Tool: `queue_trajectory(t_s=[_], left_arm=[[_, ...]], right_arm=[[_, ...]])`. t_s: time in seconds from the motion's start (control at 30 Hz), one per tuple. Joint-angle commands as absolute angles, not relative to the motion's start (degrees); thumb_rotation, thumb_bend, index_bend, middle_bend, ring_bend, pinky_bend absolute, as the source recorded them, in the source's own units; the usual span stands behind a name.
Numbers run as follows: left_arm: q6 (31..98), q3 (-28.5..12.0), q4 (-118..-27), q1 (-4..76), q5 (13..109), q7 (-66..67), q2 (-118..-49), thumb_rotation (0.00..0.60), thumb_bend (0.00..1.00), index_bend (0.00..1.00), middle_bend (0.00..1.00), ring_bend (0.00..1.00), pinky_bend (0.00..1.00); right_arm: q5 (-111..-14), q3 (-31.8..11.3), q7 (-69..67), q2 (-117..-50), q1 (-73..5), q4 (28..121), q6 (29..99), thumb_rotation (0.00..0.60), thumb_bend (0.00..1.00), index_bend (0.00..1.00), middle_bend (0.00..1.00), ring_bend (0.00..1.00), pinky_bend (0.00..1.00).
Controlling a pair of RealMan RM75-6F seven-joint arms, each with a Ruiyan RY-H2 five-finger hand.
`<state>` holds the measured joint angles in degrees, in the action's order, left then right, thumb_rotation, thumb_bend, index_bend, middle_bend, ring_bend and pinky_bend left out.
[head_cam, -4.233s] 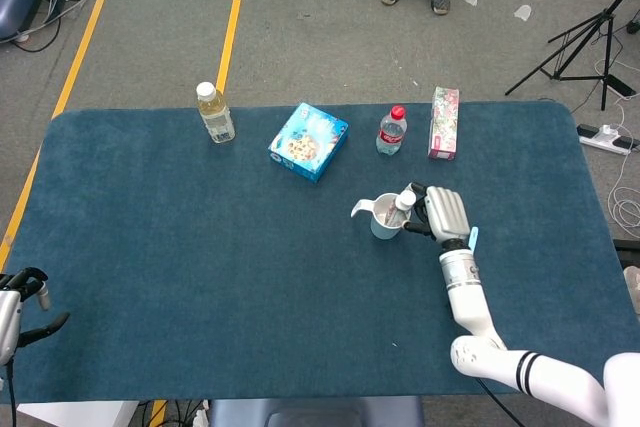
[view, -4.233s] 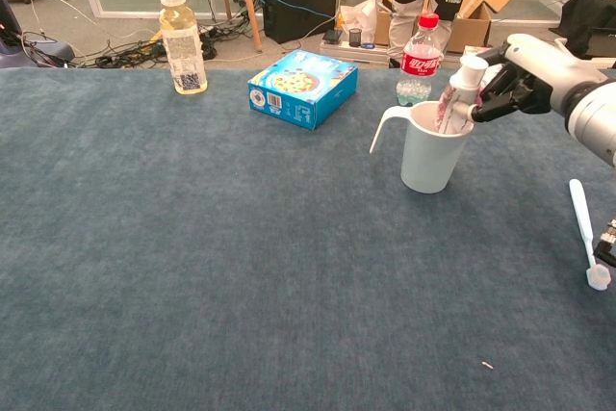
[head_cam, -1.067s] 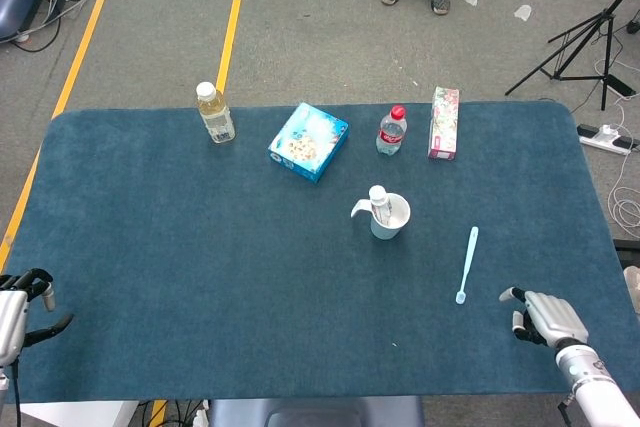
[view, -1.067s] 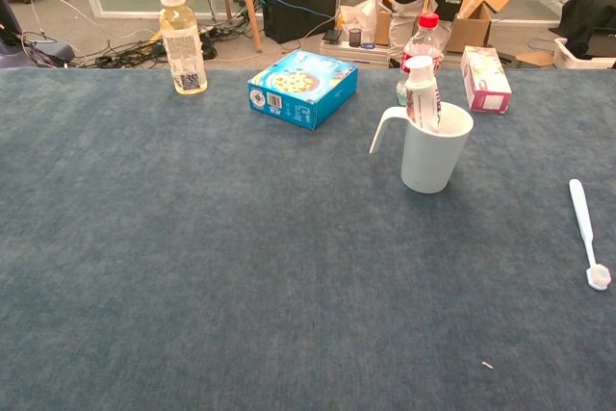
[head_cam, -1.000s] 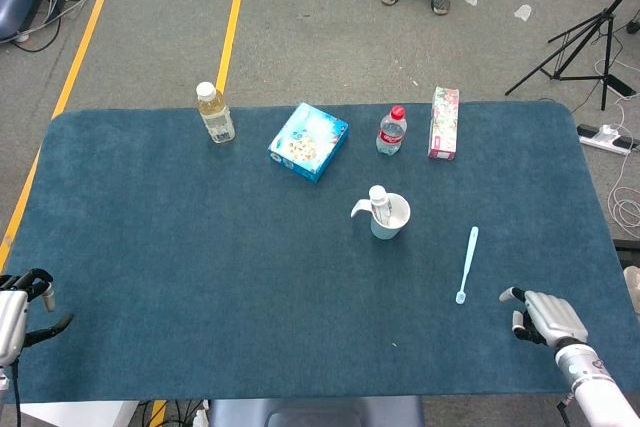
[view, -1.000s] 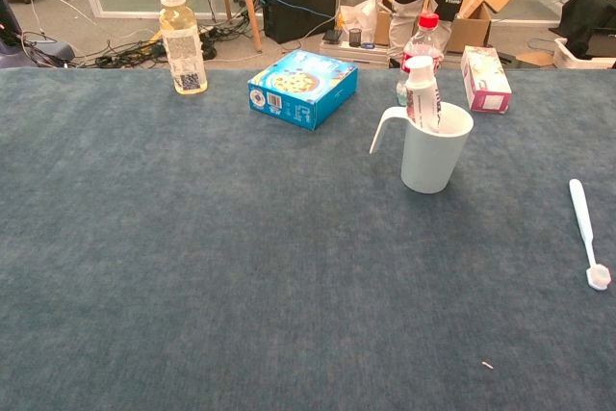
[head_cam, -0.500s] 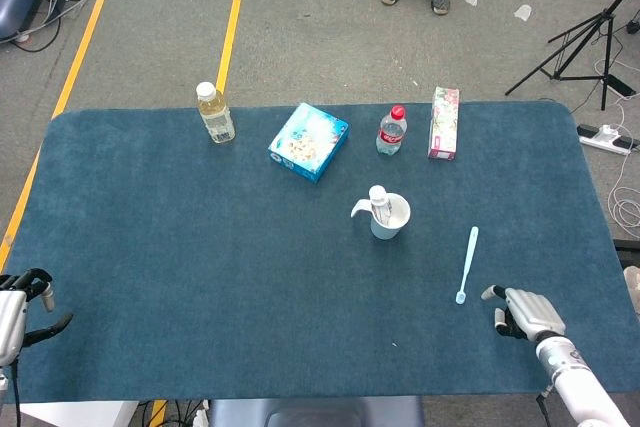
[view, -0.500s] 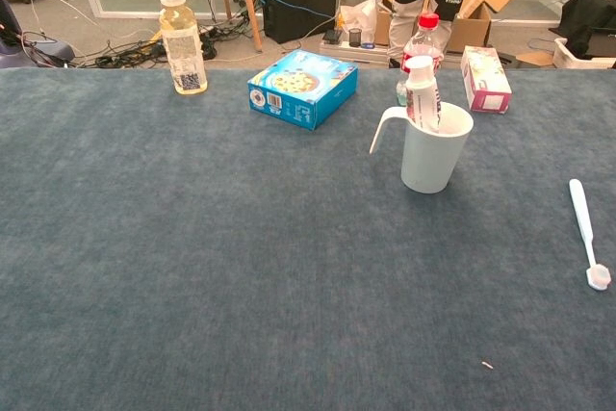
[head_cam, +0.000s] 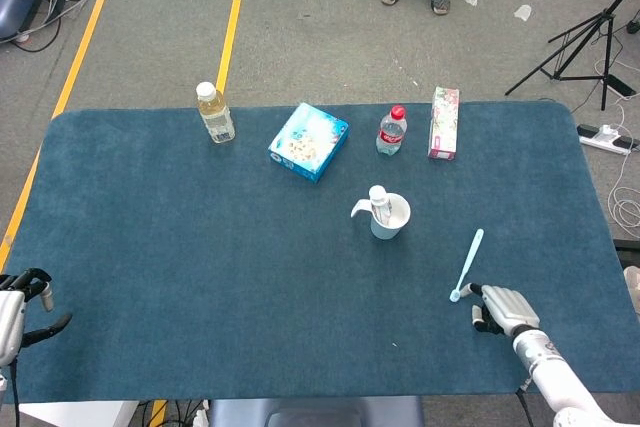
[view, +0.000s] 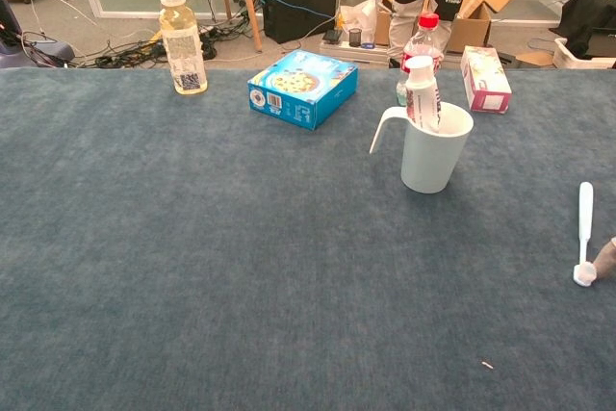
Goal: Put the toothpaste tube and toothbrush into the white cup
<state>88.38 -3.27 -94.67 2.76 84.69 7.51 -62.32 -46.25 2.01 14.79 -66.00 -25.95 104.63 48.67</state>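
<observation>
The white cup (head_cam: pixel 390 219) (view: pixel 435 149) stands right of the table's middle, its handle pointing left. The toothpaste tube (head_cam: pixel 378 201) (view: pixel 422 95) stands upright inside it, cap up. The light blue toothbrush (head_cam: pixel 468 263) (view: pixel 585 223) lies flat on the blue cloth to the cup's front right, head end toward the front. My right hand (head_cam: pixel 500 309) lies low on the cloth just right of the brush head; a fingertip (view: pixel 606 257) touches or nearly touches it, and the hand holds nothing. My left hand (head_cam: pixel 18 313) hangs at the front left edge, fingers apart and empty.
Along the back stand a yellow drink bottle (head_cam: pixel 215 113), a blue box (head_cam: pixel 309 141), a red-capped cola bottle (head_cam: pixel 392 130) and a pink carton (head_cam: pixel 444 122). The table's front edge (head_cam: pixel 300 399) runs close to my right hand. Tripod legs and cables lie on the floor beyond.
My right hand left the tube in the cup, withdrew to the front right, then slid left to the toothbrush. The brush's head end has shifted slightly left.
</observation>
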Motion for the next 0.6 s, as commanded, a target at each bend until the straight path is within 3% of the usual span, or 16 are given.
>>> queue_trajectory(t_s=[0.03, 0.37, 0.6], left_arm=[[88.36, -3.27, -94.67, 2.78, 84.69, 7.53, -62.33, 0.600, 0.00, 0.68, 0.41, 0.46, 0.35], [88.53, -3.30, -94.73, 2.67, 84.73, 7.14, -62.17, 0.600, 0.00, 0.68, 0.41, 0.46, 0.35], [88.78, -3.30, -94.84, 2.57, 84.90, 6.85, -61.99, 0.600, 0.00, 0.68, 0.41, 0.46, 0.35]], right_arm=[[-47.28, 1.47, 14.08, -66.79, -26.27, 104.70, 48.64, 0.600, 0.65, 0.29, 1.00, 1.00, 1.00], [-49.58, -0.24, 12.77, -70.77, -28.22, 103.76, 48.07, 0.600, 0.65, 0.29, 1.00, 1.00, 1.00], [-53.58, 0.11, 12.79, -68.77, -27.42, 106.29, 51.21, 0.600, 0.65, 0.29, 1.00, 1.00, 1.00]])
